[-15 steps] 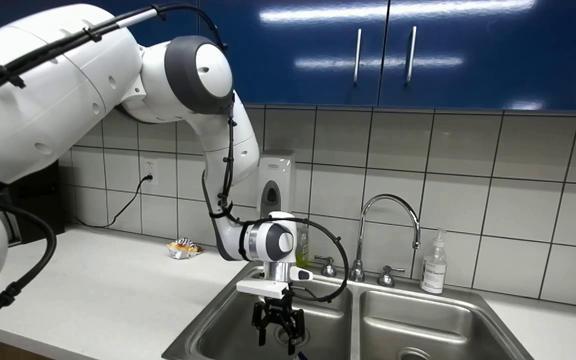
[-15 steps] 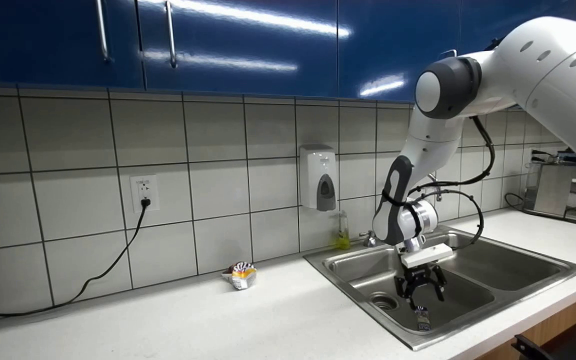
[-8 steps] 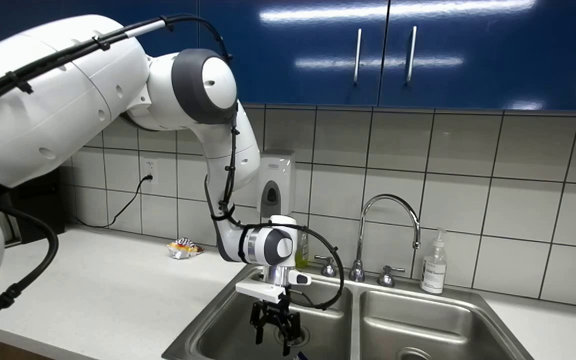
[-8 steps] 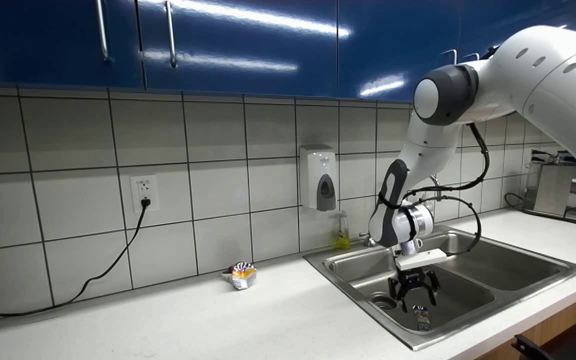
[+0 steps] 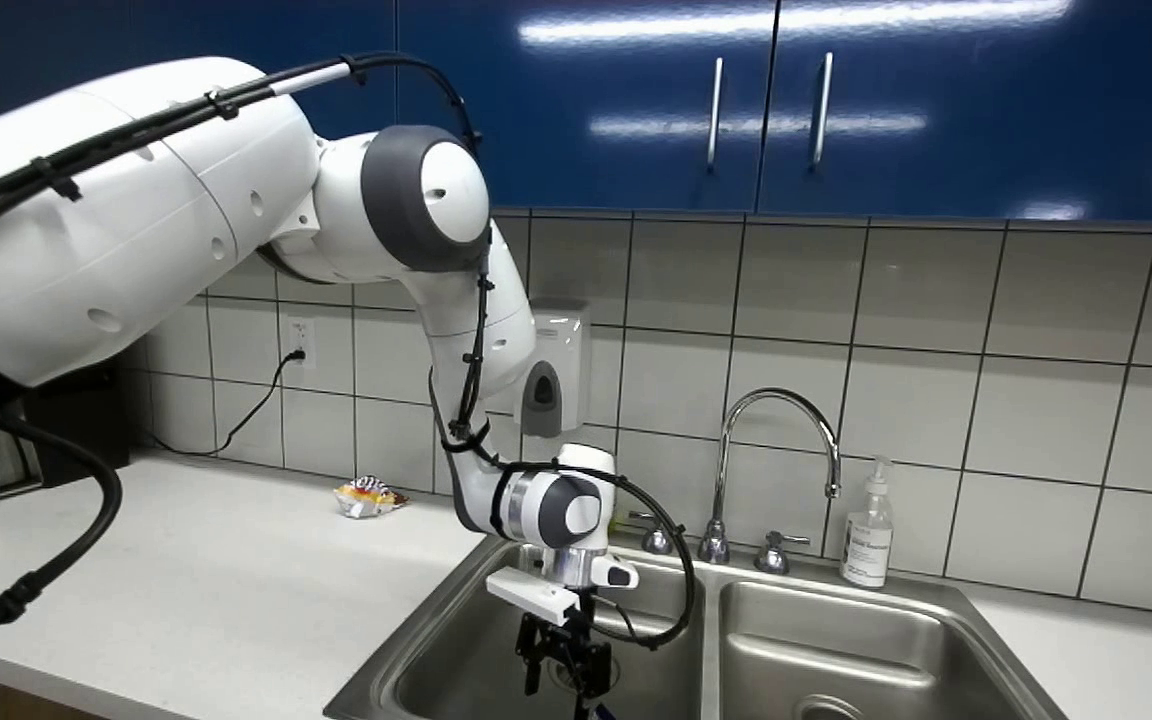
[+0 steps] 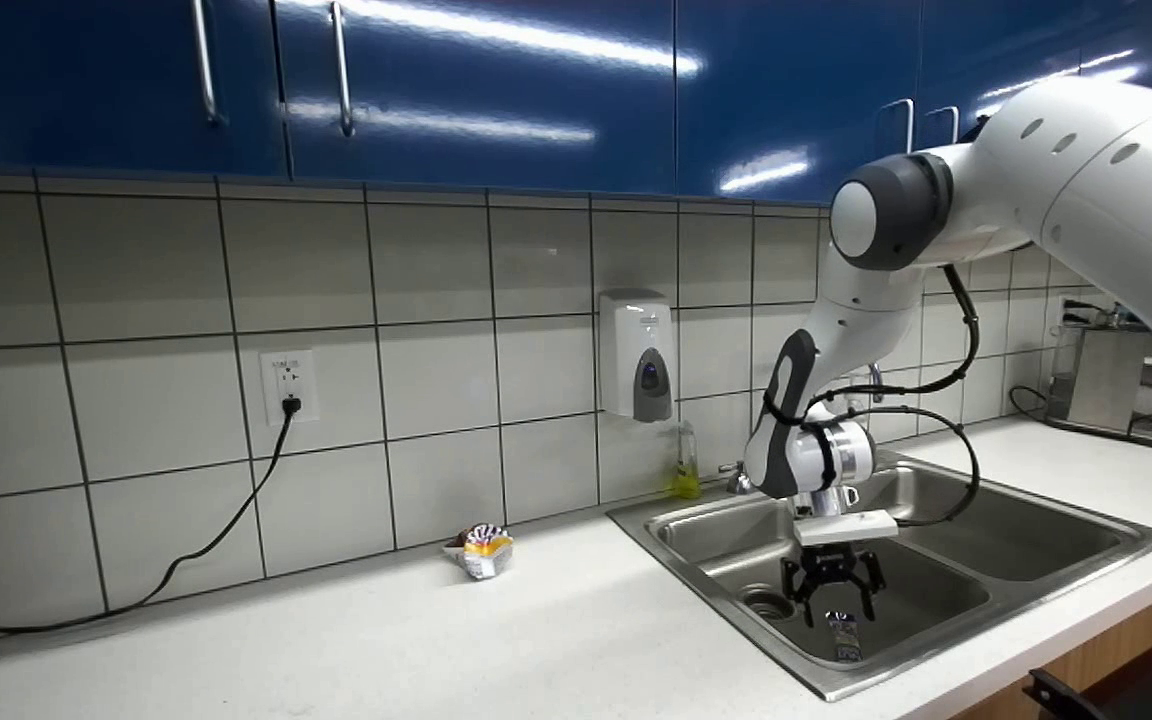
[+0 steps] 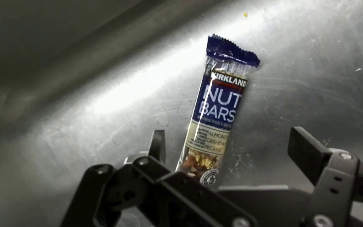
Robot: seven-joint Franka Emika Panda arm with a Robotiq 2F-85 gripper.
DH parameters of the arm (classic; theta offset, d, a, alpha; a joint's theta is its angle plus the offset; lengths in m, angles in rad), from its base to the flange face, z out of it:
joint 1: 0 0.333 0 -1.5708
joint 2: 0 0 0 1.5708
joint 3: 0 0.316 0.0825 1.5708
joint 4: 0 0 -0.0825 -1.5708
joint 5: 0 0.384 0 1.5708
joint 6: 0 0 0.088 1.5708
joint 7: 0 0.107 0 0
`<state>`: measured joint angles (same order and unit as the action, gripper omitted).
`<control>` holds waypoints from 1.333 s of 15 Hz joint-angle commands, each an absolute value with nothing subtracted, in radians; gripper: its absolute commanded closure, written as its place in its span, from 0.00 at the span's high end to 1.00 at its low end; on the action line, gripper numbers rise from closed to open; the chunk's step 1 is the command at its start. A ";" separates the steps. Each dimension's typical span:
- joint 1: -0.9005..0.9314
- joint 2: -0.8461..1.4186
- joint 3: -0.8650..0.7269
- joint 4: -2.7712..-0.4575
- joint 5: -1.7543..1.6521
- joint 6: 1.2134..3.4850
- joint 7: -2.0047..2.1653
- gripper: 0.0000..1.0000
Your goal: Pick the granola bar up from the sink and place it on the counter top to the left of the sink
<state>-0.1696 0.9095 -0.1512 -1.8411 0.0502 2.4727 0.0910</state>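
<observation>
glossy blue wall cabinets (image 5: 986, 120) run above a backsplash of pale tiles (image 6: 436, 380) in both exterior views. below them stretches the long white counter top (image 6: 386, 650). the white franka panda arm (image 5: 156, 190) bends over the double-basin stainless steel sink (image 5: 712, 640) set into it. a coffee machine (image 6: 1106, 380) stands on the counter top at the far right in an exterior view. a curved chrome faucet (image 5: 722, 470) rises at the back of the sink; a soap dispenser (image 6: 636, 355) hangs on the tiles, and a labelled pump bottle (image 5: 868, 540) stands right of the faucet. the robotiq gripper (image 7: 233, 149) hangs over the basin that is on the left in both exterior views, its two fingers spread well apart. a crumpled snack wrapper (image 6: 482, 551) sits on the counter top left of the sink. the kirkland nut bar (image 7: 216, 107) lies label up on that basin's floor, between the fingers in the wrist view, a gap on either side; the gripper hides its lower end. a yellow speck (image 7: 245, 14) lies past its dark blue crimped end.
</observation>
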 commanded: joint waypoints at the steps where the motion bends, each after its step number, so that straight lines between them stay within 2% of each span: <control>1: -0.199 0.943 -0.138 -1.796 0.094 2.476 0.108 1.00; 15: -0.211 1.006 -0.153 -1.740 0.154 2.477 0.167 1.00; 16: -0.212 1.008 -0.153 -1.738 0.155 2.478 0.168 0.82; 20: -0.217 1.016 -0.153 -1.733 0.157 2.476 0.171 0.50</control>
<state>-0.2024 1.0026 -0.1586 -1.7540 0.1387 2.4735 0.1577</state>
